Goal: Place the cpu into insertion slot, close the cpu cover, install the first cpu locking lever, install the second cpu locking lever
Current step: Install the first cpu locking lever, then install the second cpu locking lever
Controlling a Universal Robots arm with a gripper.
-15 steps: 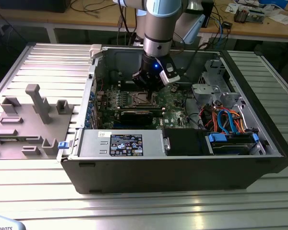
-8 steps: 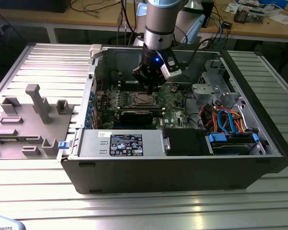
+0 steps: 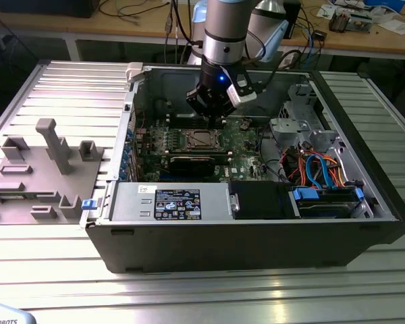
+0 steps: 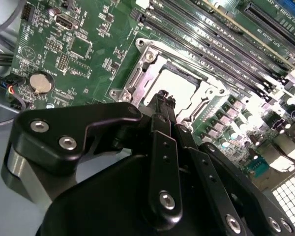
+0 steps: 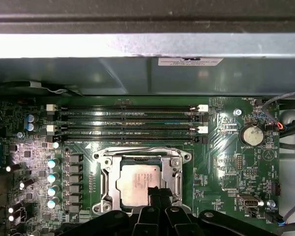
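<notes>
The cpu (image 5: 135, 183) shows its silvery top in the insertion slot (image 3: 201, 140) on the green board inside the open computer case. The cpu cover (image 5: 104, 178) lies flat around it as a metal frame, and the chip (image 4: 179, 83) shows through its window. My gripper (image 4: 164, 99) hangs low over the near edge of the socket with its black fingers pressed together and nothing visible between them. In the first wrist view the gripper (image 5: 157, 191) overlaps the chip's edge. The exterior view has the gripper (image 3: 216, 121) just above the socket.
Long black memory slots (image 5: 128, 120) run beside the socket, next to the case wall (image 5: 137, 73). A coin battery (image 5: 250, 135) sits on the board. The case holds a power supply (image 3: 169, 202) and cabled drive bays (image 3: 324, 196). A grey fixture (image 3: 40, 169) stands on the exterior view's left.
</notes>
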